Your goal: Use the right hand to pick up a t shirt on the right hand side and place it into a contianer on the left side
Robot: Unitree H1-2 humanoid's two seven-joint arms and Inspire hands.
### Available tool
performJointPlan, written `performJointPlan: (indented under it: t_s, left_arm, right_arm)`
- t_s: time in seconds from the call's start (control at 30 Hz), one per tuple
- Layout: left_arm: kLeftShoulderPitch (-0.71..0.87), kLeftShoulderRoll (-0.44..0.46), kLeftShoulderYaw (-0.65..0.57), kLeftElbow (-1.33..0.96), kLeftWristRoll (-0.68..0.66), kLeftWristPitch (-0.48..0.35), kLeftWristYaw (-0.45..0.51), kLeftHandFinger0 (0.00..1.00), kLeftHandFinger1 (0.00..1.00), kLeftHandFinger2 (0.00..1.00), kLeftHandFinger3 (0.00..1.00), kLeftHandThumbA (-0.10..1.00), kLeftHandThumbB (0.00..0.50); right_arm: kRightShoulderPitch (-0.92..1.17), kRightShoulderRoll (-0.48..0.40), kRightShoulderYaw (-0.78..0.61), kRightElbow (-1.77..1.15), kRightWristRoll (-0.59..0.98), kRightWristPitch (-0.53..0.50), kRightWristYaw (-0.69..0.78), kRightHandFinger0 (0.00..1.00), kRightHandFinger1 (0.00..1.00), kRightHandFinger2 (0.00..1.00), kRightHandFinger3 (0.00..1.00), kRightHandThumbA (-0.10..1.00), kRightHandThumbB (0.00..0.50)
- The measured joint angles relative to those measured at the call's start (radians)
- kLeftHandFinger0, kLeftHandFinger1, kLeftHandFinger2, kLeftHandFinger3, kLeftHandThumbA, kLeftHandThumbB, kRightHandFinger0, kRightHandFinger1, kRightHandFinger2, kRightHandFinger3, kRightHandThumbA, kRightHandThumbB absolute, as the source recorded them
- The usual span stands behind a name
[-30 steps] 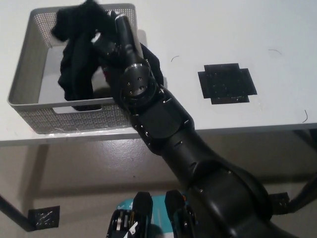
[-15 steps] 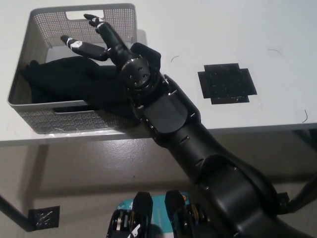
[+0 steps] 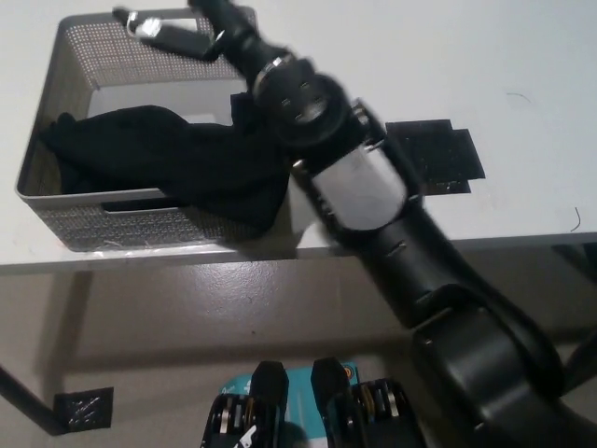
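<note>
Since half a second ago the right hand (image 3: 201, 28) has been lifted away toward the far rim of the container (image 3: 56, 219), and the t shirt (image 3: 168, 163) has been left behind, lying as it did before. Nearest, the front wall of the grey perforated container is seen at the worktop (image 3: 522, 224) edge. The black t shirt is draped across the container's inside, from the left wall to the right wall, with one corner hung over the right front rim and down onto the worktop just beside it. Part of the pale container floor is left uncovered behind the cloth. Farther back, the black right hand is held over the far rim, its fingers spread apart and nothing grasped. To the right of the forearm, a black patch (image 3: 448, 154) is seen on the worktop, partly hidden by the arm.
</note>
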Motion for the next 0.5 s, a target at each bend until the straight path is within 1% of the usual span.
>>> performJointPlan:
  t_s: [0.07,0.13,0.17,0.23,0.3,0.33,0.37,0.4,0.43,0.47,0.5]
  left_arm:
    - [0.003,0.001,0.009,0.000,-0.003,-0.002,0.000,0.95,1.00,1.00,1.00,1.00,0.305]
    - [0.008,0.002,0.020,0.000,-0.008,-0.005,0.000,0.94,1.00,1.00,1.00,1.00,0.273]
    - [0.009,0.003,0.025,0.000,-0.011,-0.007,0.000,0.94,1.00,1.00,1.00,1.00,0.271]
    - [0.010,0.003,0.031,0.003,-0.015,-0.010,0.000,0.93,1.00,1.00,1.00,1.00,0.250]
    - [0.009,0.002,0.034,0.010,-0.020,-0.016,0.001,0.93,1.00,1.00,1.00,1.00,0.275]
    - [0.008,0.002,0.035,0.012,-0.021,-0.018,0.001,0.93,1.00,1.00,1.00,1.00,0.265]
    - [0.007,0.002,0.036,0.015,-0.022,-0.021,0.002,0.92,1.00,1.00,1.00,1.00,0.264]
    - [0.007,0.003,0.037,0.018,-0.024,-0.024,0.002,0.92,1.00,1.00,1.00,1.00,0.264]
    - [0.007,0.003,0.037,0.019,-0.025,-0.026,0.002,0.92,1.00,1.00,1.00,1.00,0.245]
    - [0.007,0.003,0.038,0.021,-0.027,-0.027,0.003,0.92,1.00,1.00,1.00,1.00,0.236]
    - [0.006,0.003,0.038,0.022,-0.029,-0.028,0.003,0.92,1.00,1.00,1.00,1.00,0.218]
  right_arm:
    - [0.020,-0.039,0.011,-0.083,-0.002,0.004,0.019,1.00,1.00,1.00,1.00,0.80,0.448]
    - [0.045,-0.083,0.026,-0.164,-0.003,0.006,0.041,1.00,1.00,1.00,1.00,0.83,0.427]
    - [0.059,-0.105,0.031,-0.199,-0.003,0.007,0.051,1.00,1.00,1.00,1.00,0.83,0.425]
    - [0.079,-0.141,0.039,-0.263,-0.004,0.007,0.066,1.00,1.00,1.00,1.00,0.83,0.393]
    - [0.111,-0.193,0.043,-0.354,-0.004,0.012,0.087,1.00,1.00,1.00,1.00,0.82,0.365]
    - [0.125,-0.210,0.044,-0.383,-0.004,0.014,0.092,1.00,1.00,1.00,1.00,0.81,0.324]
    - [0.144,-0.231,0.044,-0.420,-0.004,0.017,0.099,1.00,1.00,1.00,1.00,0.81,0.309]
    - [0.173,-0.254,0.044,-0.474,-0.003,0.019,0.106,1.00,1.00,1.00,1.00,0.81,0.307]
    - [0.196,-0.270,0.044,-0.510,-0.002,0.020,0.111,1.00,1.00,1.00,1.00,0.80,0.295]
    - [0.217,-0.282,0.045,-0.540,-0.002,0.021,0.117,1.00,1.00,1.00,1.00,0.80,0.280]
    - [0.253,-0.300,0.045,-0.587,-0.002,0.022,0.124,1.00,1.00,1.00,1.00,0.76,0.264]
